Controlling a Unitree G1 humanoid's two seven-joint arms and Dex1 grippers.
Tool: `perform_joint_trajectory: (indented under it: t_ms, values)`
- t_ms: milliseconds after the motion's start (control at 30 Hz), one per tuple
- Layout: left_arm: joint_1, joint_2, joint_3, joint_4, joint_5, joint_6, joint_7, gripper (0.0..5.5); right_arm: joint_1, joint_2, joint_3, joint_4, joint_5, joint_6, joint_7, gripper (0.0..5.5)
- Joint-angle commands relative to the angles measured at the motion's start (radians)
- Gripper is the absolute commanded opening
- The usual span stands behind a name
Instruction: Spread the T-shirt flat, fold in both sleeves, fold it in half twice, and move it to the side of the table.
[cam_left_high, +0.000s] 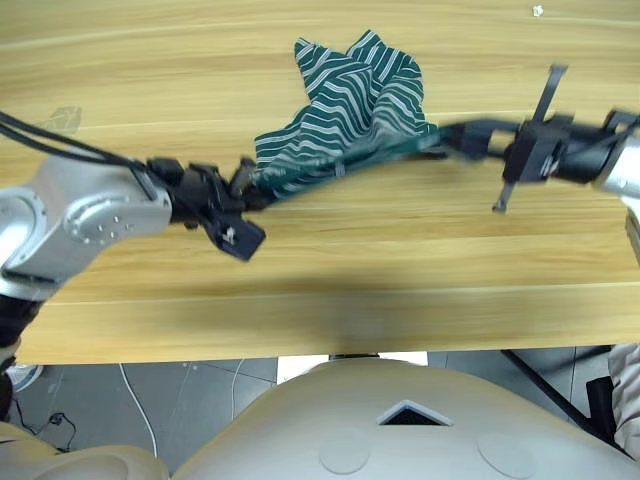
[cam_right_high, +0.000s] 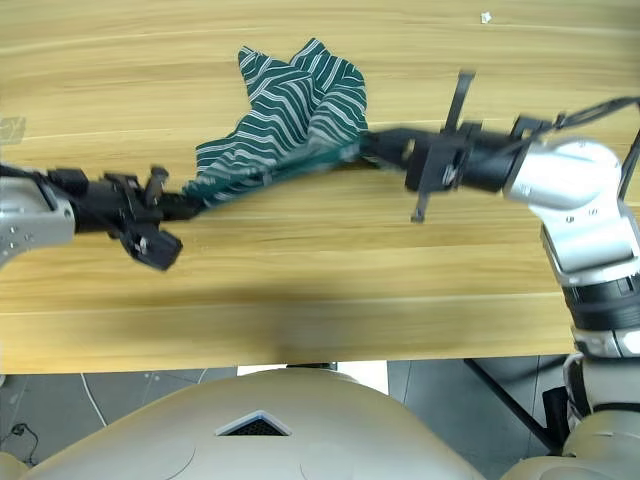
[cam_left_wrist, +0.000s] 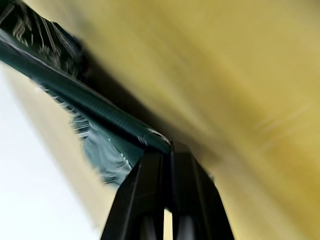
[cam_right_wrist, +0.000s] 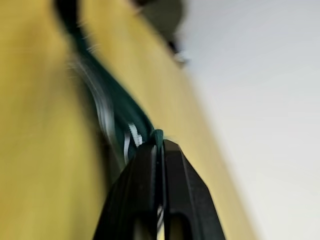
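**Head camera, left and right eye views**

The T-shirt (cam_left_high: 350, 100) is dark green with thin white stripes. It lies crumpled on the wooden table (cam_left_high: 300, 270), around the middle of the table's width and toward its far half. One edge of the fabric is drawn out into a taut band between the two arms. The rest is bunched in a heap behind that band, with two points of cloth standing up at the far side.

The left gripper (cam_left_high: 252, 183) is at the left end of the band, clamped tight on the cloth. The right gripper (cam_left_high: 442, 140) is at the right end, likewise clamped on the cloth. Both grippers are raised above the table surface and well apart from each other, with the heap between them.

A small white scrap (cam_left_high: 537, 11) lies on the table near its far edge, to the right and well apart from the garment.

**Left wrist view**

The two black fingers (cam_left_wrist: 145, 190) are pressed together with only a thin slit between them. A rolled green hem is pinched at their tips and runs away from them as a tight cord. Striped fabric hangs beside the cord, next to the wood.

**Right wrist view**

The black fingers (cam_right_wrist: 135, 190) are drawn together to a narrow slit. A fold of green cloth with a white stripe is clamped at their tips. From there the fabric runs off along the wood
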Motion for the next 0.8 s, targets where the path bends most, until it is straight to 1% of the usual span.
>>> perform_joint_trajectory:
  t_ms: [33,133,167,267,400,433,533,633,700,800]
  values:
    - [0.201,0.095,0.073,-0.180,-0.083,0.123,-0.073,0.00,0.158,-0.147,-0.014,-0.153,0.040,0.015,0.164,0.00]
    - [0.333,0.118,0.091,-0.252,-0.097,0.175,-0.107,0.00,0.226,-0.149,-0.005,-0.195,0.054,0.032,0.217,0.00]
    - [0.369,0.118,0.094,-0.264,-0.088,0.182,-0.113,0.35,0.227,-0.131,-0.001,-0.196,0.056,0.038,0.226,0.00]
    - [0.435,0.109,0.106,-0.285,-0.068,0.202,-0.133,0.76,0.222,-0.083,0.027,-0.179,0.040,0.054,0.248,0.00]
    - [0.444,0.086,0.133,-0.264,-0.036,0.210,-0.150,1.40,0.228,-0.053,0.043,-0.154,0.018,0.095,0.267,0.00]
    - [0.443,0.080,0.137,-0.258,-0.032,0.208,-0.152,1.51,0.232,-0.053,0.040,-0.159,0.032,0.124,0.273,0.30]
    - [0.447,0.067,0.151,-0.253,-0.043,0.206,-0.164,1.91,0.265,-0.078,0.027,-0.206,0.113,0.207,0.317,0.72]
    - [0.452,0.055,0.160,-0.261,-0.068,0.210,-0.182,2.42,0.319,-0.122,0.010,-0.268,0.189,0.283,0.371,1.28]
    - [0.450,0.045,0.166,-0.258,-0.077,0.216,-0.190,2.69,0.342,-0.130,-0.006,-0.297,0.230,0.319,0.386,1.30]
    - [0.405,0.013,0.180,-0.191,-0.088,0.219,-0.192,3.15,0.328,-0.133,-0.027,-0.273,0.205,0.320,0.408,1.30]
